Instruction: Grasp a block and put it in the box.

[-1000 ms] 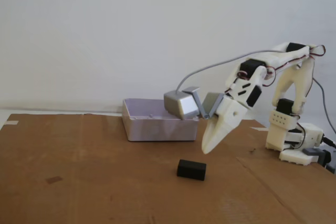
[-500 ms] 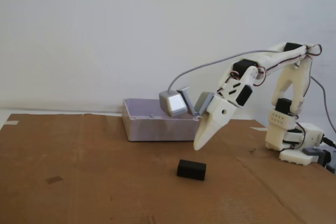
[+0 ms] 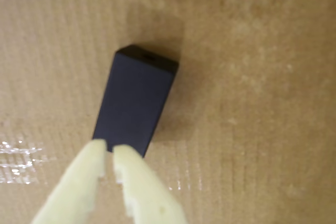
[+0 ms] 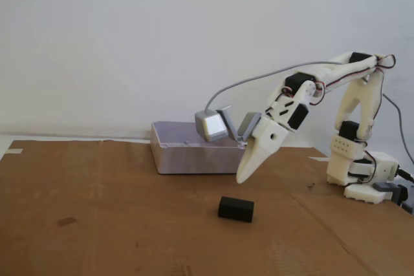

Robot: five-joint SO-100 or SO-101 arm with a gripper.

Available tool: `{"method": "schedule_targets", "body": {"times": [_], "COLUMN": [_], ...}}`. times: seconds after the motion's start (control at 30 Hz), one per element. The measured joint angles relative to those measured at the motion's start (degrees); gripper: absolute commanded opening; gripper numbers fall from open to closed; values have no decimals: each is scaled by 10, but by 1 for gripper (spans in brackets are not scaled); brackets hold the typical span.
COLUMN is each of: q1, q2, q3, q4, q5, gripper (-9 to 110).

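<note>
One black block lies alone on the cardboard-covered tabletop, well in front of the box. Above it hangs the hand, fingers nearly together and empty, a grey camera housing mounted beside it.

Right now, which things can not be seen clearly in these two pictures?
- Inside of the box: fixed view, hidden by its front wall.
- Box: outside the wrist view.
- Block's near end: wrist view, covered by the end effector.
- End effector gap: fixed view, side-on, too small.
</note>
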Motion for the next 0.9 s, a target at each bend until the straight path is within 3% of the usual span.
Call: {"method": "schedule_targets", "body": {"times": [0.27, 0.9], "q1": [0, -47], "q2": [0, 0], "q3": [0, 0], "q4": [-12, -22], "q5": [0, 0], "gripper": [27, 41]}}
